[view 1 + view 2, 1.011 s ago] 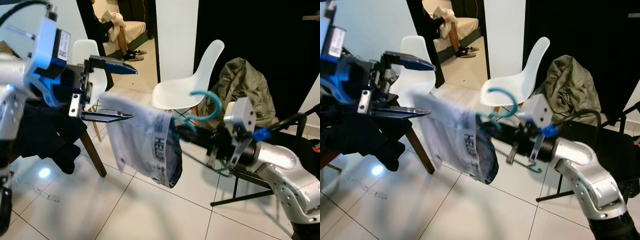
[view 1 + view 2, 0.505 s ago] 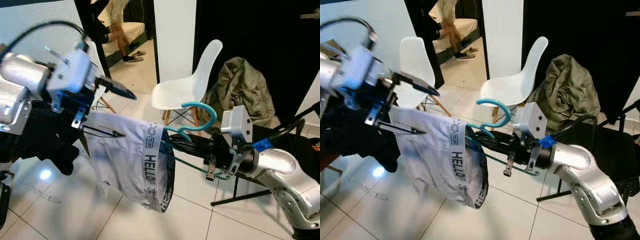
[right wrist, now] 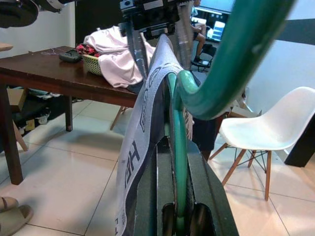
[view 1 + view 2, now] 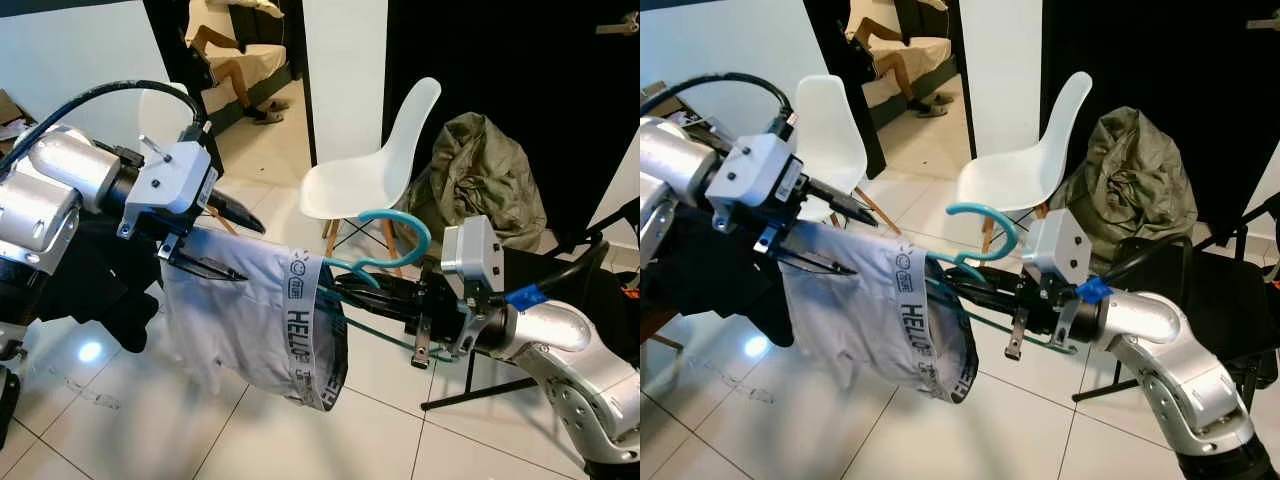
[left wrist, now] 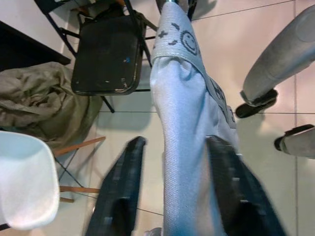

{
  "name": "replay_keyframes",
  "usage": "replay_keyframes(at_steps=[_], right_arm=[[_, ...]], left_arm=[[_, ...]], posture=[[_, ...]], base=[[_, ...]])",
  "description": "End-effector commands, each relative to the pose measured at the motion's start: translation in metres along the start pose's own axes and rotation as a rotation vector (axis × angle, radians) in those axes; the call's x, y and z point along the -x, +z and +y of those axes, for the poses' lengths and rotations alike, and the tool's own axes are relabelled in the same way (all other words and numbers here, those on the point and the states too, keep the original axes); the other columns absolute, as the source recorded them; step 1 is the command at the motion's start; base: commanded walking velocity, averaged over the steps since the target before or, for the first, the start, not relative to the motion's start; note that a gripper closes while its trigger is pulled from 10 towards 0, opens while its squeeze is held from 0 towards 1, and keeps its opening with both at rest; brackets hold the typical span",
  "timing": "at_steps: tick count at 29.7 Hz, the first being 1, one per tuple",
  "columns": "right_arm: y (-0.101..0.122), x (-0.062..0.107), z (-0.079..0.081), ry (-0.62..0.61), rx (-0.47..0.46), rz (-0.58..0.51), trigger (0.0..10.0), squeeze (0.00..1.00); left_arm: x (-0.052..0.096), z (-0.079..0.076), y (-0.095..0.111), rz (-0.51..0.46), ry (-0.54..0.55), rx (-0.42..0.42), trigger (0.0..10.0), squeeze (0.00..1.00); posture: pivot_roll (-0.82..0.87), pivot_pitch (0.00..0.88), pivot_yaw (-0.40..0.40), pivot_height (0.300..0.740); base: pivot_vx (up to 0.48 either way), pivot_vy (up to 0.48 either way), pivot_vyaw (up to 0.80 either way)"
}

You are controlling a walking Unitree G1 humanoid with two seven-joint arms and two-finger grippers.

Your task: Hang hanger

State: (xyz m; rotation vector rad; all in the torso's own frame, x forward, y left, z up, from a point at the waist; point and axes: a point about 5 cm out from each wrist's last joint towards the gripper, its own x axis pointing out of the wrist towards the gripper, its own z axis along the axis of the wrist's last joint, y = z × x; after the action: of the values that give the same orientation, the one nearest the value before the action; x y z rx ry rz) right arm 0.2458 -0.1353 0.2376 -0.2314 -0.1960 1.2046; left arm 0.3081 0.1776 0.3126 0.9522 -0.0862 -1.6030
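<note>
Hanger [image 4: 385, 262] carries shorts [image 4: 262, 322], waistband seemingly reading "HELLO".

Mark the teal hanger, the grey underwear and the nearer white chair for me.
teal hanger [image 4: 400, 222]: left eye view, on the curved hook.
grey underwear [image 4: 245, 310]: left eye view, on the fabric left of the printed waistband.
white chair [image 4: 350, 188]: left eye view, on the seat.

Both arms are rounded silver shells with black joints. The left claw [image 4: 222, 240] has two long, thin black fingers behind a white box-shaped wrist module with a small printed label; a black cable loops over that forearm. The right claw [image 4: 365, 290] sits behind a similar white box, with a blue fitting and black cable.
</note>
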Motion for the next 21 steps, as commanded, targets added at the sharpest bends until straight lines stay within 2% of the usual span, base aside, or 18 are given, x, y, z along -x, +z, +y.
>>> replay_keyframes(at_steps=[1,15,18,19,20,21], right_arm=[[0.01,-0.006,0.006,0.041,0.025,-0.059,10.0,0.0],[0.016,-0.005,0.004,0.033,0.037,-0.085,10.0,0.0],[0.019,-0.007,-0.001,-0.006,0.021,-0.118,10.0,0.0],[0.022,-0.008,-0.006,-0.038,0.0,-0.15,10.0,0.83],[0.023,-0.008,-0.008,-0.052,-0.016,-0.169,10.0,1.0],[0.023,-0.009,-0.009,-0.061,-0.026,-0.178,10.0,1.0]], left_arm=[[0.002,-0.006,-0.008,0.031,-0.042,0.031,0.0,0.0],[-0.002,-0.011,-0.012,0.036,-0.083,0.03,0.0,0.0],[-0.003,-0.01,-0.011,0.026,-0.086,0.023,0.0,0.0],[-0.003,-0.009,-0.011,0.02,-0.081,0.018,0.0,0.0],[-0.002,-0.008,-0.01,0.017,-0.076,0.013,0.0,0.0],[-0.001,-0.007,-0.009,0.016,-0.071,0.01,0.0,0.0]], posture=[[-0.04,0.0,0.123,0.74],[-0.04,0.0,0.122,0.74],[-0.04,0.0,0.123,0.74],[-0.04,0.0,0.123,0.74],[-0.04,0.0,0.123,0.74],[-0.04,0.0,0.123,0.74]], base=[[0.0,0.0,0.0],[0.0,0.0,0.0],[0.0,0.0,0.0],[0.0,0.0,0.0],[0.0,0.0,0.0],[0.0,0.0,0.0]])
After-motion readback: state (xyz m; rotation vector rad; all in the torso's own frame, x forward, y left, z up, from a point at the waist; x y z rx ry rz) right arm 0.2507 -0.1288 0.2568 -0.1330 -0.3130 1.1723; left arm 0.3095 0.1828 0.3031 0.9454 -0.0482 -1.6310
